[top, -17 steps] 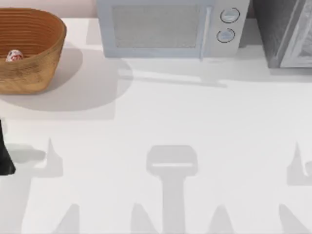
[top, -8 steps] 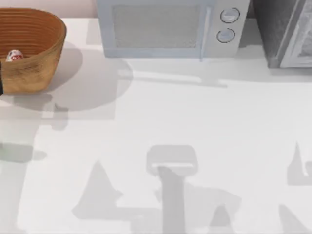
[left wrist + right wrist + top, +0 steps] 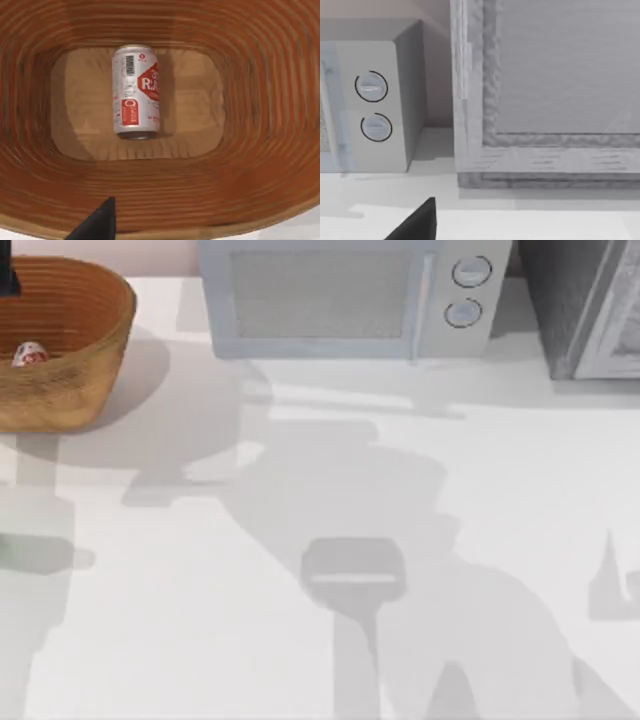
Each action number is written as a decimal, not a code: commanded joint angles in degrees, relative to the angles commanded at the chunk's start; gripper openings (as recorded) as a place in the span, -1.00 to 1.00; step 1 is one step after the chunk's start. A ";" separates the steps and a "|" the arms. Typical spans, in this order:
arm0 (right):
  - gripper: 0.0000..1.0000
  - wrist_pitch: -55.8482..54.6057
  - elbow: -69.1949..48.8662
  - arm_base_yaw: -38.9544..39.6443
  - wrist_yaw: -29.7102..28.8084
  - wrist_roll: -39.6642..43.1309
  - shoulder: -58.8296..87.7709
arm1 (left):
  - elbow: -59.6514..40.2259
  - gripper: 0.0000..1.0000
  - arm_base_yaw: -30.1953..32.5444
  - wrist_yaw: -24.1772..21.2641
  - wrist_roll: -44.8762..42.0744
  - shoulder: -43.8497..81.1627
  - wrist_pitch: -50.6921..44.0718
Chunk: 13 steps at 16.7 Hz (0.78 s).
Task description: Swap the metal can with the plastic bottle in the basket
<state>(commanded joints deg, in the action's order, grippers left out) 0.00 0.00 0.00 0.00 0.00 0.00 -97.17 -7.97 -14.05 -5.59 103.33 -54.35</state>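
Overhead, white table [image 3: 420,540] with microwave [image 3: 345,300] beside basket [image 3: 70,350].

We count one basket [image 3: 70,390], one metal can [image 3: 136,92] lying inside it, one microwave [image 3: 340,300] with two dials, and one grey cabinet [image 3: 585,305].

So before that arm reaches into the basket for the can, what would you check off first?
1. Metal can in the basket: ok, lying on its side on the floor.
2. Nothing else crowding the can: ok, the floor around it is bare.
3. Left claw over the basket: ok, its wrist camera looks straight down inside.
4. Left claw open wide enough: cannot tell.
5. Plastic bottle ready for the swap: cannot tell, I can't spot it.
6. Right claw out of the way: ok, it faces the grey cabinet, far from the basket.
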 joint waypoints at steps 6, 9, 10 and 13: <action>1.00 0.00 0.00 0.00 0.00 0.00 0.00 | -27.83 1.00 -1.68 -1.97 -2.51 28.15 -14.08; 1.00 0.00 0.00 0.00 0.00 0.00 0.00 | -36.45 1.00 -2.03 -2.39 -3.29 37.17 -18.45; 1.00 0.00 0.00 0.00 0.00 0.00 0.00 | -38.31 1.00 -2.08 -2.46 -3.45 39.12 -19.38; 1.00 0.00 0.00 0.00 0.00 0.00 0.00 | -40.40 1.00 -2.12 -2.53 -3.64 41.29 -20.42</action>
<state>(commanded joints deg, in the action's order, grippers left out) 0.00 0.00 0.00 0.00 0.00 0.00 -137.57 -10.09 -16.58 -9.23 144.61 -74.76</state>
